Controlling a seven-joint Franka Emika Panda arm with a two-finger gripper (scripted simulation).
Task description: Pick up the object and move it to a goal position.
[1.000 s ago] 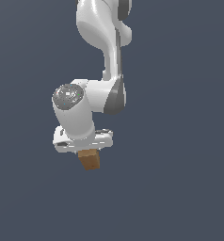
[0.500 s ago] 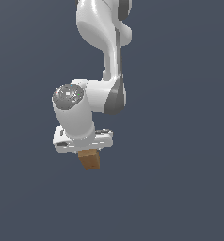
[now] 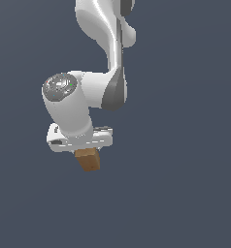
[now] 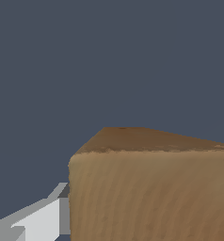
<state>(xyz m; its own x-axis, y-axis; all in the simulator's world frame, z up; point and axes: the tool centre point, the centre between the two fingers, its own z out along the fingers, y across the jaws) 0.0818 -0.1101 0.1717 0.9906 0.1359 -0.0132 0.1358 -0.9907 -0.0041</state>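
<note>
Background: plain dark blue-grey filled both views, with no bench, floor line or edge to be seen.
Writing: no brand, label or lettering could be read on anything.
Open room: bare background lay on every side of the cube (image 3: 89, 160) and beneath it in the exterior view; nothing stood near it.
Arm: the white arm (image 3: 103, 43) was smooth and glossy, with a rounded grey-capped joint above the wrist.
Gripper: the white gripper (image 3: 87, 154) pointed downward, wider than the cube.
Jaws: pinched on the cube; one pale grey finger (image 4: 43, 219) showed beside its face in the wrist view.
Cube: brown, wood- or cardboard-like with a faint vertical grain, square-edged, hanging just under the gripper body, slightly tilted.
</note>
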